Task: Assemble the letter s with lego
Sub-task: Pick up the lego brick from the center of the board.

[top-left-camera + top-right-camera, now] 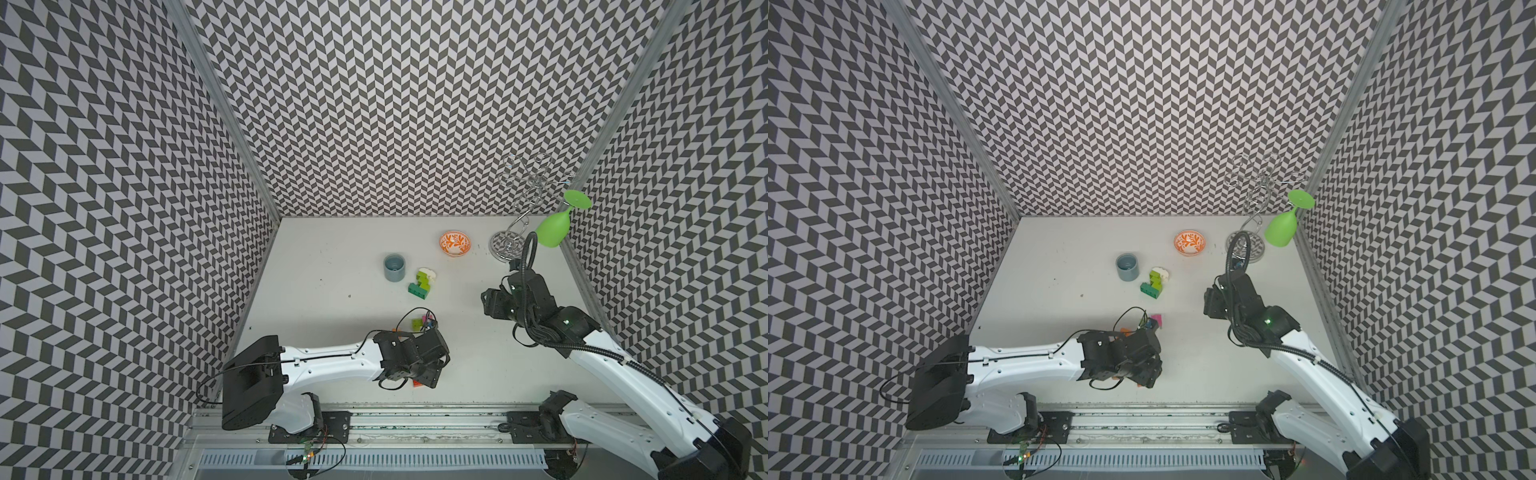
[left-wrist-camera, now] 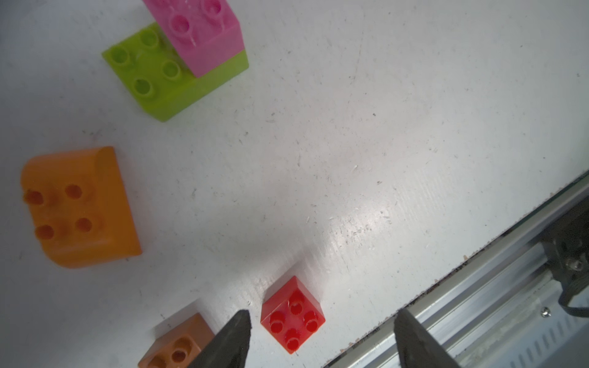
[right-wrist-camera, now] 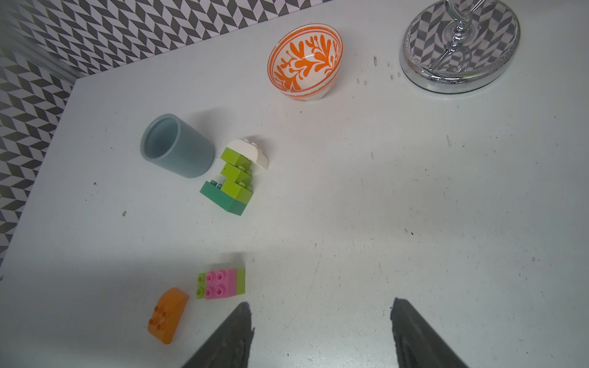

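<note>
Closest to the front rail (image 2: pixel 478 306), the left gripper (image 2: pixel 322 318) hangs low over the table (image 2: pixel 350 159) with its jaws spread and nothing pinched. The red square brick (image 2: pixel 293 313) sits flat on the table between the fingertips, studs up, off-centre and just beside one finger. It is square, so it has no long axis, but its corners rather than its flat sides face the jaws. I'd judge a small wrist turn is needed before closing.

The brown brick (image 2: pixel 178 344) lies just outside that same finger, close enough to get nudged. Further in is the orange curved brick (image 2: pixel 76 207), then a lime oblong brick (image 2: pixel 153 73) with a pink square brick (image 2: pixel 204 35) pressed on one end.

The right gripper (image 3: pixel 320 321) is spread too, empty, and well apart from the red brick, so this pick falls to the left arm.

Farthest back, beside the grey-blue cup (image 3: pixel 175 146), stands the part-built S: a dark green brick (image 3: pixel 223 199), stepped lime bricks (image 3: pixel 237 172) and a white curved cap (image 3: pixel 251 153).
</note>
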Available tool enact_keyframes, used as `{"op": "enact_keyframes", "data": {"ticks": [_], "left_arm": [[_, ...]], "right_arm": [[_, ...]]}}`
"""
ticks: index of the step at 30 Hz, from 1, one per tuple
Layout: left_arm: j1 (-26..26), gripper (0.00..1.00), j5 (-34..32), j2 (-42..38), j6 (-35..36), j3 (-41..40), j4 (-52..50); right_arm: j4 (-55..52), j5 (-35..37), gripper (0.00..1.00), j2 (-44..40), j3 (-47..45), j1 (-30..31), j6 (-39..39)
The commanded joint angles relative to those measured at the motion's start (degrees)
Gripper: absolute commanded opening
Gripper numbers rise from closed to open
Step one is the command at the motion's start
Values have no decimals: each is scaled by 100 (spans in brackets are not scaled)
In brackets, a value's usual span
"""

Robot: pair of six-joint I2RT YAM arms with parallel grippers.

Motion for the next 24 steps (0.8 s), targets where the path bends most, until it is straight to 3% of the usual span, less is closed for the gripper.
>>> {"op": "enact_keyframes", "data": {"ticks": [1,10,21,24], "left_arm": [[-98,70,-23,-12,-745,-65,-321],[-180,64,118,31,-1797,-279,-142],[-182,63,465,808,-2041,-273,130],[-181,58,492,864,-2059,-284,132]], "right_arm": [[296,-70,69,29,-33,-33,-61],[376,-184,69,106,-15,-41,-195],[473,-327,69,117,-74,-129,-373],[522,-387,69,108,-109,-139,-382]]}}
